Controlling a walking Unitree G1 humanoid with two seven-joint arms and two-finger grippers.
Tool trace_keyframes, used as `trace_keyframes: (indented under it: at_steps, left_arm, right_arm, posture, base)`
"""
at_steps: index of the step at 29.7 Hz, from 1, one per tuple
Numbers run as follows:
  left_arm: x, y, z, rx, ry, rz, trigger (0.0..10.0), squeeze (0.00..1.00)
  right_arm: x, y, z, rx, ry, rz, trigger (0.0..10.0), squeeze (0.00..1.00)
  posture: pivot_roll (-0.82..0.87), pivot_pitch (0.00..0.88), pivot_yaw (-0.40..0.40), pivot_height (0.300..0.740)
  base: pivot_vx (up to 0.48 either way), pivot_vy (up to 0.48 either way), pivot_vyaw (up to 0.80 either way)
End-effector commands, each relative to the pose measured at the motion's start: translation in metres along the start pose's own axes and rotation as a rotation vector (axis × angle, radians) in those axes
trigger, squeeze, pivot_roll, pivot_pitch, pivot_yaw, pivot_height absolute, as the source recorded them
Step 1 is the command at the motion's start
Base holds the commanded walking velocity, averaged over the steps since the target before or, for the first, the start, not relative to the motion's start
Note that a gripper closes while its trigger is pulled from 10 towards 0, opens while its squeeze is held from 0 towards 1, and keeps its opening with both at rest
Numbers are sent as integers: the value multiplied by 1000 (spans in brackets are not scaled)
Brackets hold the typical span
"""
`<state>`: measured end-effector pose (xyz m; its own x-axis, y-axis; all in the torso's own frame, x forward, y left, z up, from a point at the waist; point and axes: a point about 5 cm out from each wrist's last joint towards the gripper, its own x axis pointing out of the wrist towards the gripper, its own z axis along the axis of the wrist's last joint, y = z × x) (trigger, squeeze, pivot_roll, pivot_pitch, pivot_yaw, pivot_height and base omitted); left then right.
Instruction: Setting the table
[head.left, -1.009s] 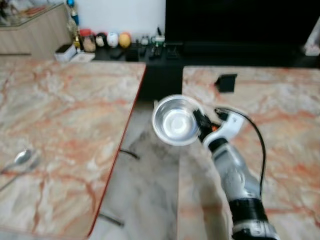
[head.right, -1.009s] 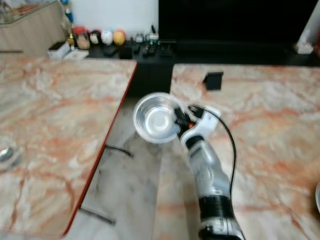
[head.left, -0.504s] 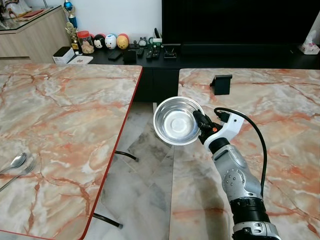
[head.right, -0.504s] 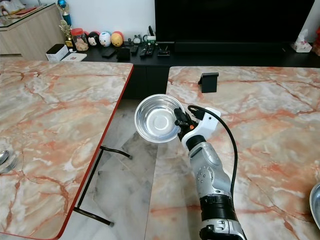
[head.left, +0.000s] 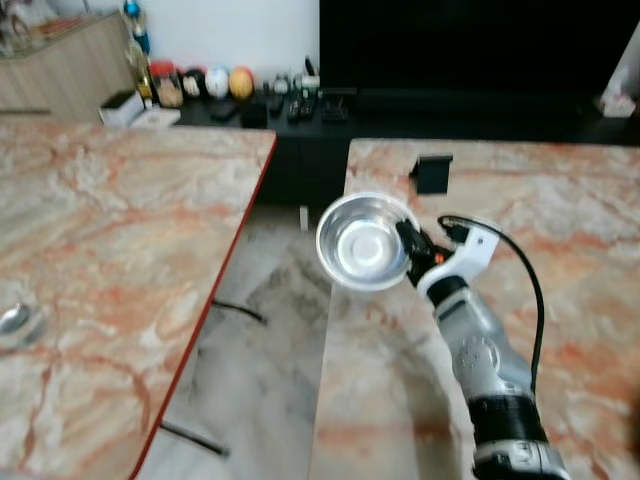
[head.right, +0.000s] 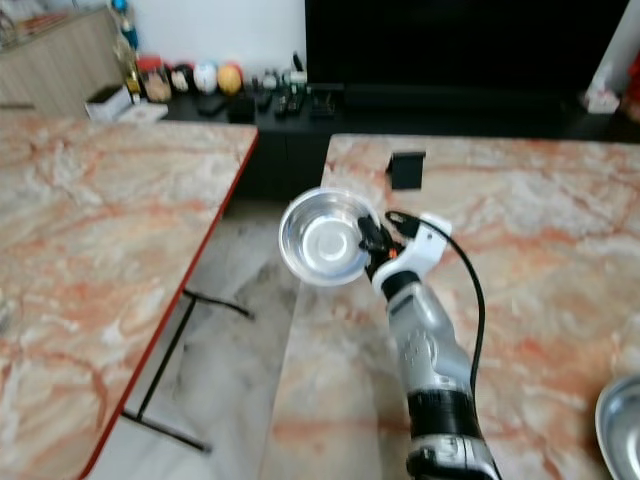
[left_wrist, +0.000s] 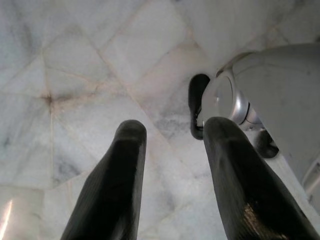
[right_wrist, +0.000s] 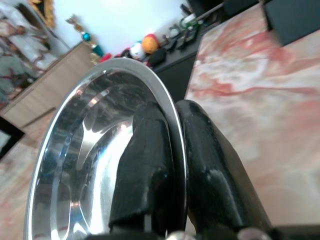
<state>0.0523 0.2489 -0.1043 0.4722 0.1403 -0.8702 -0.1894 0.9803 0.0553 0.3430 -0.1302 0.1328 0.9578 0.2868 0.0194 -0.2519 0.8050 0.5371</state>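
Over the gap, bowl still in right pincer

So there are two tables side by side with a strip of floor between them: the left table has a spoon on it near its left edge, and the right table has a small stand on its far end and a second bowl at its near right corner. The right gripper holds a bowl by its rim, up in the air over the right table's left edge and the gap. Behind both tables a low cabinet runs along the wall with jars and remotes on top, and the left gripper hangs down over the floor.
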Motion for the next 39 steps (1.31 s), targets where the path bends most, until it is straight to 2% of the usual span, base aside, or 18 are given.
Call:
trace_keyframes:
  at_steps: [1,5,26,39]
  left_arm:
    - [0,-2,-3,2,11,-10,10000,0]
    - [0,-2,-3,1,10,-8,10000,0]
    - [-1,-2,-3,-29,9,-13,10000,0]
    - [-1,-2,-4,-32,9,-15,10000,0]
  right_arm:
    - [2,1,9,-11,-26,7,10000,0]
    - [2,1,8,-10,-25,8,10000,0]
    - [2,4,6,-6,-23,13,10000,0]
    - [3,3,8,-11,-27,12,10000,0]
  posture:
    - [-100,0,50,740]
    - [-100,0,50,740]
    - [-102,0,50,740]
    - [-103,0,52,740]
  base:
    - [0,-442,0]
    - [0,-444,0]
    - [0,0,0]
    - [-263,0,0]
